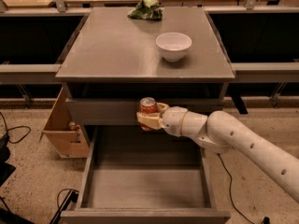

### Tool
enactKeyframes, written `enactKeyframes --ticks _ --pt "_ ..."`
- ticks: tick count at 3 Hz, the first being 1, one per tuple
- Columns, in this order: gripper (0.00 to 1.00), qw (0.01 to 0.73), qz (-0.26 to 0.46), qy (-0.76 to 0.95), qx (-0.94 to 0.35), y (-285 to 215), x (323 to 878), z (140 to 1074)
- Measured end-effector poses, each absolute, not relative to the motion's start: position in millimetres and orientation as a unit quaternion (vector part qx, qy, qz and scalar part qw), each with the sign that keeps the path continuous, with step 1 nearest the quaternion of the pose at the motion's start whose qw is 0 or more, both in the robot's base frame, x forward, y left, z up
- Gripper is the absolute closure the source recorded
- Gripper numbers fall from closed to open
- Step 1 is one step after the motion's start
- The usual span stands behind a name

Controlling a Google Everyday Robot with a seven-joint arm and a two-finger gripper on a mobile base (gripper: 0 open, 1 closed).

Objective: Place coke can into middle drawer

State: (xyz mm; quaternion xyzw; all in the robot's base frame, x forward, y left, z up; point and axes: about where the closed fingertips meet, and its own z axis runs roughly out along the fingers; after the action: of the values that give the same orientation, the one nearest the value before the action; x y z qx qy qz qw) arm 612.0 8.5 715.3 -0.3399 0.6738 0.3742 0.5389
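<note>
Hand: the cream two-finger hand [148,119] at the end of a white jointed arm [252,148] reaches in from the right, level with the shut grey drawer front [103,112] under the counter top.
Grip: its fingers are clamped on the can, one low across the front and one behind on the right.
Coke can: the small red-orange coke can with a silver top [148,106] is upright in the air, in front of the shut drawer front and above the rear of the open drawer, clear of its floor.
Middle drawer: the wide, deep grey rectangular middle drawer [145,188] is pulled out toward the camera.
Counter: the flat grey metal counter [112,50] carries a round white bowl [173,45] on the right and a crumpled green bag [145,9] at the far edge, well apart.
Floor: an open brown cardboard box [60,125] leans beside the cabinet's left side.
</note>
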Motion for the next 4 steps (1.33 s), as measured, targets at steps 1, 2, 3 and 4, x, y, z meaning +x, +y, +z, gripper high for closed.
enactKeyframes --ticks 1,2,3,4 --pt "1.0 0.512 0.396 0.656 -0.388 38 606 643" --pt "1.0 0.485 0.419 0.633 -0.434 63 591 565" --pt "1.0 0.472 0.429 0.622 -0.454 73 580 529" --pt "1.0 0.471 0.431 0.621 -0.454 74 579 528"
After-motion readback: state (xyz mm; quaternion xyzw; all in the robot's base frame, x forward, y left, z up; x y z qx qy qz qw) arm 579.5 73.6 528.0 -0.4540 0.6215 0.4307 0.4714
